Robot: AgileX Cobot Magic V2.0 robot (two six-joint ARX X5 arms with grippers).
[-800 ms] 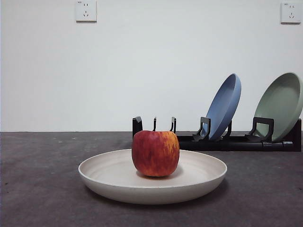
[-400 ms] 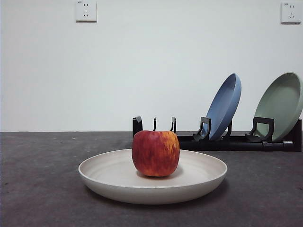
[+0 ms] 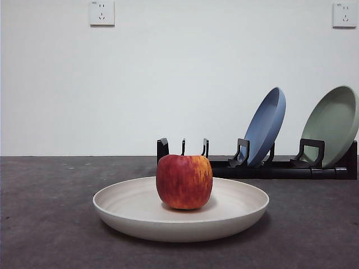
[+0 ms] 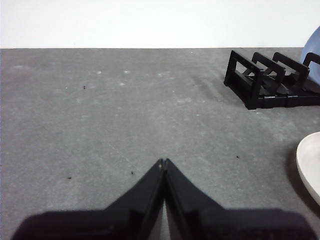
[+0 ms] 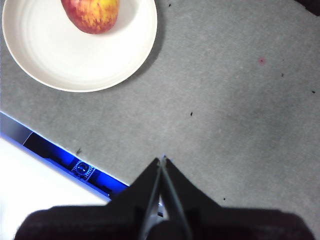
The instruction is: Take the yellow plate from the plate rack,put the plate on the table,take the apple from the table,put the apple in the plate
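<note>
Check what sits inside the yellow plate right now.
Only the apple rests upright inside the yellow plate, near its middle. The plate surface directly under the apple is hidden.

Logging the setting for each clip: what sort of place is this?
Probably a lab test bench staged as a kitchen: a bare dark grey table against a plain white wall with sockets, holding only a plate rack, plates and an apple.

red-streaked apple (image 3: 184, 181), cream yellow plate (image 3: 140, 216), black plate rack (image 3: 269, 166)
</note>
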